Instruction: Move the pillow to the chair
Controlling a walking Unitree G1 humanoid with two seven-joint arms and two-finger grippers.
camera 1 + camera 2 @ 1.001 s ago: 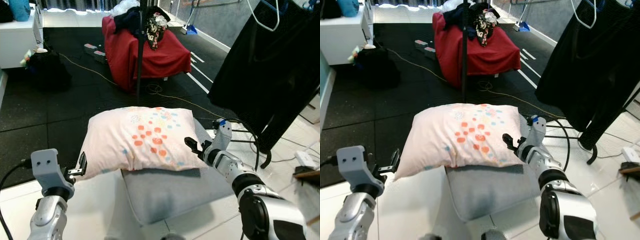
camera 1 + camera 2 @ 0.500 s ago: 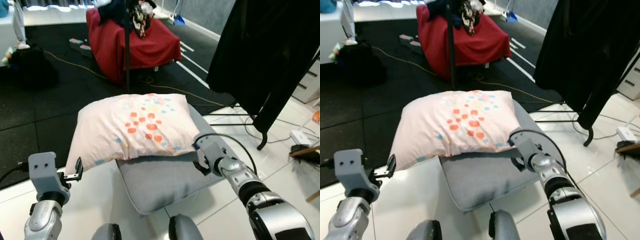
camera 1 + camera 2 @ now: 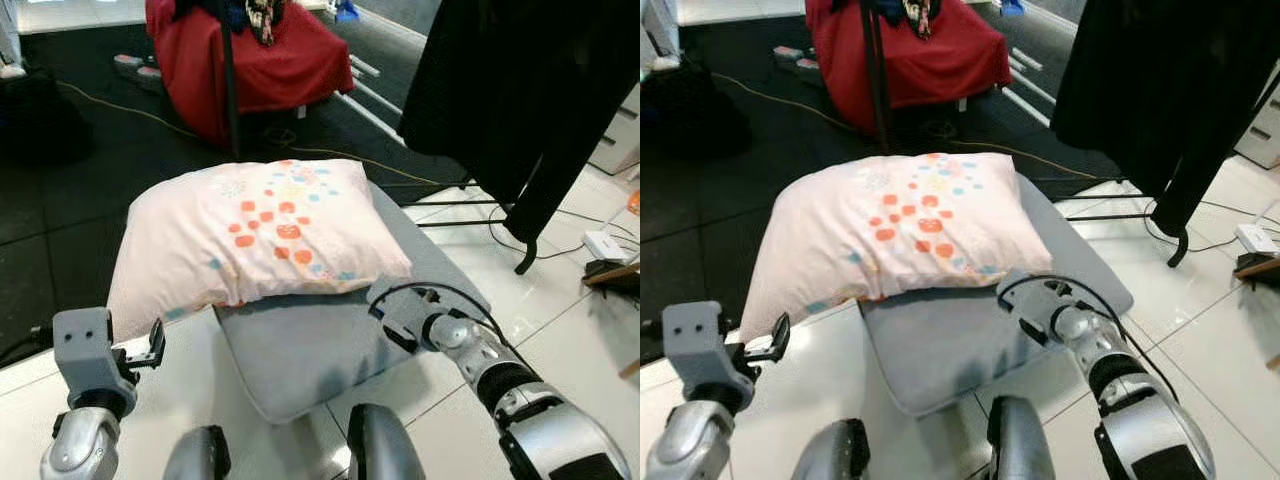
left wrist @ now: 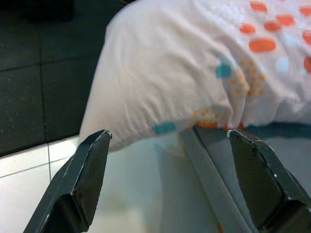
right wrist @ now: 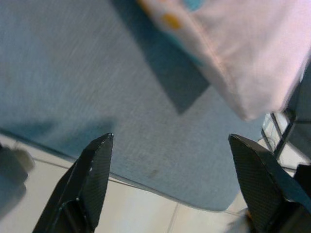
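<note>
A pale pink pillow (image 3: pixel 255 235) with orange and blue dots lies flat on the grey padded chair seat (image 3: pixel 320 350), overhanging its left side. My left gripper (image 4: pixel 168 135) is open, just short of the pillow's near left corner (image 4: pixel 160 97) and touching nothing. In the left eye view it sits low on the left, and its fingers (image 3: pixel 155 340) point at that corner. My right gripper (image 5: pixel 170 138) is open over the bare grey cushion (image 5: pixel 97 87), beside the pillow's near right corner (image 5: pixel 243 68). My right arm (image 3: pixel 470 350) reaches in from the lower right.
A red-covered seat (image 3: pixel 260 60) piled with clothes stands behind, with a black pole (image 3: pixel 232 90) in front of it. A black garment (image 3: pixel 510 90) hangs at right over a stand's legs and cables. White tiles meet black matting. My own legs (image 3: pixel 375 450) are below.
The camera has tilted down and moved closer. My right gripper has drawn back from the pillow's right edge and dropped low by the seat's front. The left gripper has moved lower, still near the left corner.
</note>
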